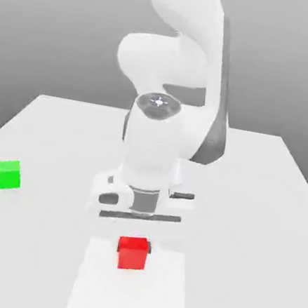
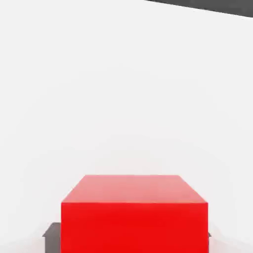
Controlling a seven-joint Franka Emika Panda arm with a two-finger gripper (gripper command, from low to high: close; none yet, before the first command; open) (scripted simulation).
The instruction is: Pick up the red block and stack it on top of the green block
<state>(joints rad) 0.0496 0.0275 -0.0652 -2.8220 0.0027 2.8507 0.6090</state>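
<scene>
Gripping red block, end effector closed on it — low carry could knock green block.

In the exterior view, see the plain matte green cube on the smooth white tabletop, at ten o'clock from the plain matte red cube, well apart. Find the latter between the white-and-dark two-fingered gripper's fingertips.

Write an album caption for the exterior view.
Robot gripper closed around a red block, green block waiting at left.
</scene>
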